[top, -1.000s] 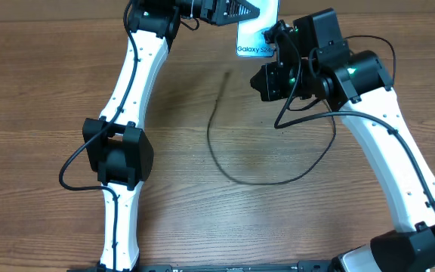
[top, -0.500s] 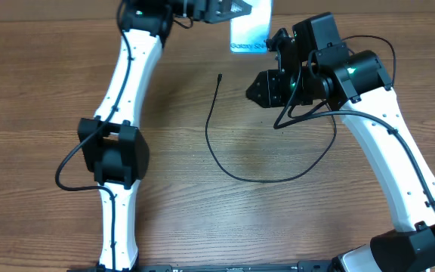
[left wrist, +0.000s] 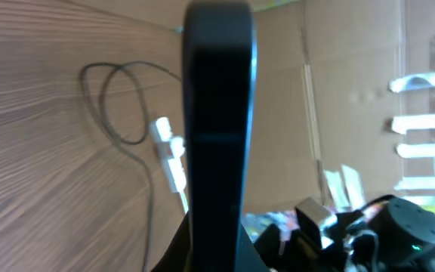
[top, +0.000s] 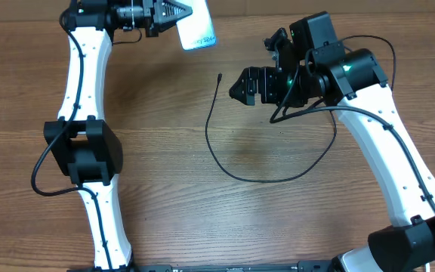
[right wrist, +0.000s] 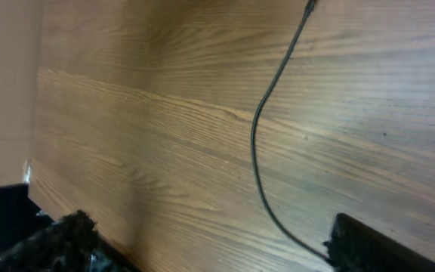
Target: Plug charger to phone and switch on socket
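The phone (top: pixel 197 32), its light-blue screen lit, hangs above the table's far edge with my left gripper (top: pixel 174 17) shut on its left end. In the left wrist view the phone (left wrist: pixel 219 113) shows edge-on as a dark slab rising from my left gripper (left wrist: pixel 219 253). The charger (top: pixel 225 168) lies loose on the wood in a long curve, and its connector tip (top: pixel 220 75) rests apart from the phone. My right gripper (top: pixel 246 85) stands open just right of that tip. Its wrist view shows the charger (right wrist: pixel 259 151) running between the spread fingers of my right gripper (right wrist: pixel 217 249). The socket is in the left wrist view.
The table's far edge (top: pixel 353 15) runs close behind the phone. My right arm (top: pixel 376 128) reaches in from the near right corner, my left arm (top: pixel 81 143) from the near left. A small white object (left wrist: pixel 168 155) lies by the cable.
My left arm has swung the phone to the left, away from the right gripper. The right gripper has gone from shut to wide open.
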